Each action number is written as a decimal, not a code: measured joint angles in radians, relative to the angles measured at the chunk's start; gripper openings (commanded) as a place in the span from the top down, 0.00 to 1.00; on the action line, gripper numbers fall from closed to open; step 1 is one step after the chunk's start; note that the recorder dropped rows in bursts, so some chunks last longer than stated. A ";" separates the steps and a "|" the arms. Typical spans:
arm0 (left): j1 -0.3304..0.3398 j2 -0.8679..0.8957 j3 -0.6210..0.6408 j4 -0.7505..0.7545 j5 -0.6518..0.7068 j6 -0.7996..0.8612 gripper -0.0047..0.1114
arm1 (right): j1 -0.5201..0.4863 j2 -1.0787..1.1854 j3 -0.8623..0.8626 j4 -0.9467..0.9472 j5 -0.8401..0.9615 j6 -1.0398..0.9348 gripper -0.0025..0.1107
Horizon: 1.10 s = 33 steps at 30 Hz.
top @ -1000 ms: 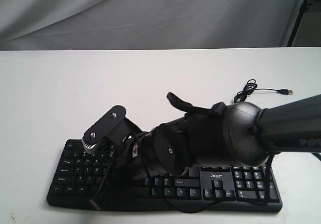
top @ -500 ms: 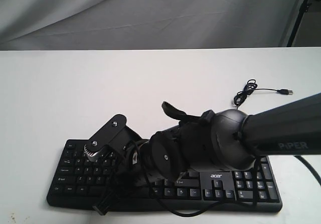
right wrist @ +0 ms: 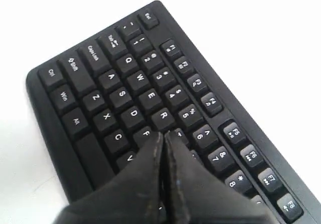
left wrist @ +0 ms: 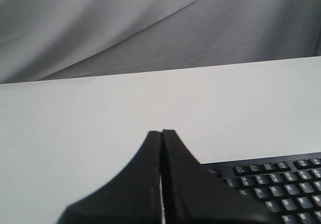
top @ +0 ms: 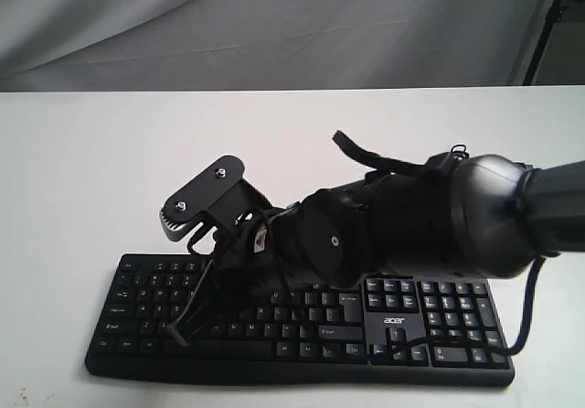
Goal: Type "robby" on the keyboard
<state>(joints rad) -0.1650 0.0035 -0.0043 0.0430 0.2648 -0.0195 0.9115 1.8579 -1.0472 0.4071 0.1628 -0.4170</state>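
Note:
The black keyboard [top: 439, 335] lies along the near edge of the white table, acer logo facing the camera. My right arm reaches across it from the right. My right gripper [top: 179, 332] is shut, its tip low over the left letter keys. In the right wrist view the shut gripper [right wrist: 164, 134] points at the keyboard [right wrist: 100, 83] just beyond the R key [right wrist: 163, 115], beside F. Whether it touches a key is hidden. My left gripper [left wrist: 161, 132] is shut and empty, off the corner of the keyboard [left wrist: 281, 179]; the exterior view does not show it.
The white table [top: 110, 170] stretches behind the keyboard to a grey cloth backdrop [top: 274, 24]. A bit of the thin black cable [top: 454, 150] shows behind my right arm [top: 439, 225]. A dark stand leg [top: 547, 24] is at the far right.
My right arm has pulled up and to the right, uncovering more keys around the logo. Its shut fingertip has risen a little, with hardly any move across the keyboard.

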 measured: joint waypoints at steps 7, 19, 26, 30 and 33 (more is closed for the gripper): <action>0.000 0.000 0.000 0.000 0.000 0.000 0.96 | -0.034 0.012 -0.021 -0.002 0.025 0.000 0.98; 0.000 0.000 0.000 0.000 0.000 0.000 0.96 | -0.047 0.105 -0.090 -0.023 0.073 0.001 0.98; 0.000 0.000 0.000 0.000 0.000 0.000 0.96 | -0.047 0.105 -0.090 -0.031 0.073 0.001 0.98; 0.000 0.000 0.000 0.000 0.000 0.000 0.96 | -0.047 0.113 -0.090 -0.033 0.071 0.001 0.98; 0.000 0.000 0.000 0.000 0.000 0.000 0.96 | -0.047 0.153 -0.090 -0.033 0.069 0.001 0.98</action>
<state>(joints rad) -0.1650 0.0035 -0.0043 0.0430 0.2648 -0.0195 0.8641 2.0106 -1.1373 0.3742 0.2314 -0.4156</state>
